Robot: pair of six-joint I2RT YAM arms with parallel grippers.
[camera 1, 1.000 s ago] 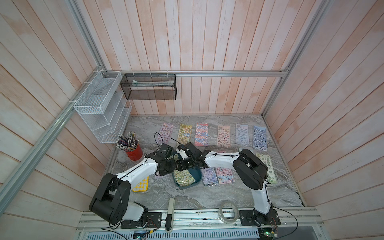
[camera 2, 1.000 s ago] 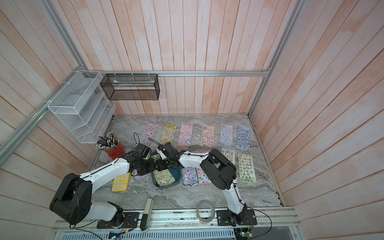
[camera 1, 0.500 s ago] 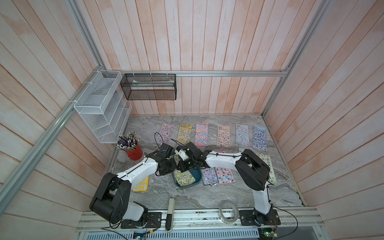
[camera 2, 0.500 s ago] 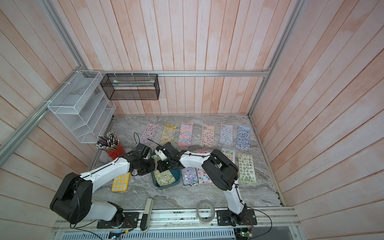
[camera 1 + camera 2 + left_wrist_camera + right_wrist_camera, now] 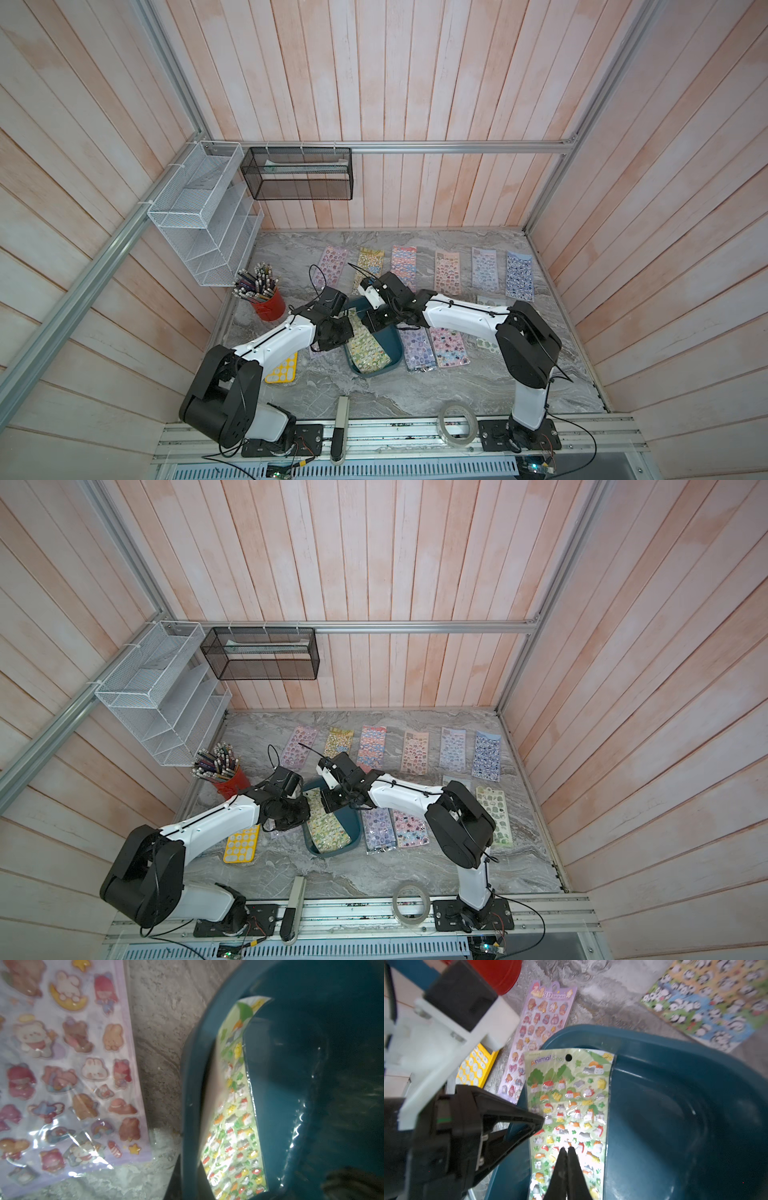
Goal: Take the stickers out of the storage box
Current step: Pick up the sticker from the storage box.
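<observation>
Right wrist view: the right gripper [image 5: 566,1148], fingers nearly together, holds its tips above a green cartoon-printed sticker sheet [image 5: 571,1095] lying in the shallow teal plastic storage box [image 5: 654,1105]. The closed left gripper [image 5: 538,1123] meets the box's rim. The box sits midway on the grey marble bench [image 5: 415,399]; more sticker sheets [image 5: 446,272] line its rear edge.
</observation>
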